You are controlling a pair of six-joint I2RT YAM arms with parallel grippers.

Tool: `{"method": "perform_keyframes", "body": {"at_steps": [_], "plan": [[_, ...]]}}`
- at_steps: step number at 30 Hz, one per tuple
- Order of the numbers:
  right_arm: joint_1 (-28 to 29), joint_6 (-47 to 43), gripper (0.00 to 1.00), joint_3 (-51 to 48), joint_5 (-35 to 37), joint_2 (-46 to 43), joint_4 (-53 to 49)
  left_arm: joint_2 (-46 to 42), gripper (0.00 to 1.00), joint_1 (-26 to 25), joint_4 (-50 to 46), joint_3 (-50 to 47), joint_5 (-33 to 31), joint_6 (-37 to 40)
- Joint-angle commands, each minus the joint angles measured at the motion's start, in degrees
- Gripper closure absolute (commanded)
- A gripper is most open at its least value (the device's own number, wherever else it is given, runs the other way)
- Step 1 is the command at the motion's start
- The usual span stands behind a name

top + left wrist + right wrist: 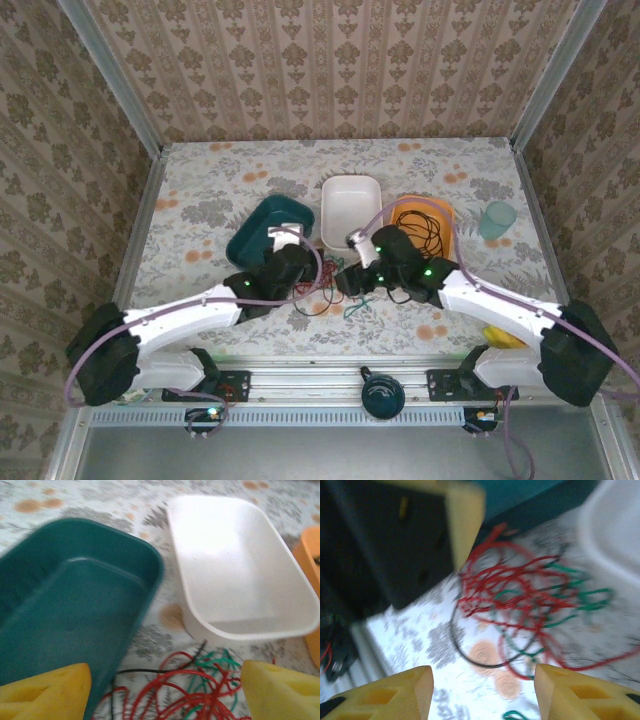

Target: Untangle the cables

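A: Where's the tangle?
B: The cables point(192, 692), red, green and black, lie bunched on the table at bottom centre of the left wrist view, just below the white tub point(235, 565) and beside the teal tub point(80, 615).
A: Tools?
B: Your left gripper point(165, 687) is spread wide and right gripper point(482, 692) is part open, with nothing pinched. They face the bunch from opposite sides, probably to pull strands apart.
A: Containers?
B: Teal and white tubs are empty. The orange tray point(441, 204) holds a black coil point(418, 228).

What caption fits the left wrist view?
Open left gripper facing tangled red, green and black cables; teal bin and white bin beyond.
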Motion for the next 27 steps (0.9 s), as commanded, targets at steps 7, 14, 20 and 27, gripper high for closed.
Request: {"method": "perform_keyframes", "body": {"at_steps": [7, 14, 20, 27], "plan": [[13.1, -17.4, 0.44, 16.4, -4.1, 15.4, -15.7, -12.1, 0.18, 2.1, -24.1, -3.9, -18.3, -25.0], [14.9, -20.3, 0.45, 26.9, -4.1, 29.4, -19.3, -13.0, 0.17, 2.6, -29.5, -4.5, -18.4, -29.7], [14.4, -15.3, 0.48, 32.6, 3.5, 38.6, -18.1, -13.6, 0.17, 2.8, -34.8, -3.3, -19.2, -32.2], [14.2, -13.6, 0.48, 34.5, 13.6, 43.7, -17.5, -16.0, 0.17, 2.4, -40.3, -3.9, -21.2, -37.3]]}}
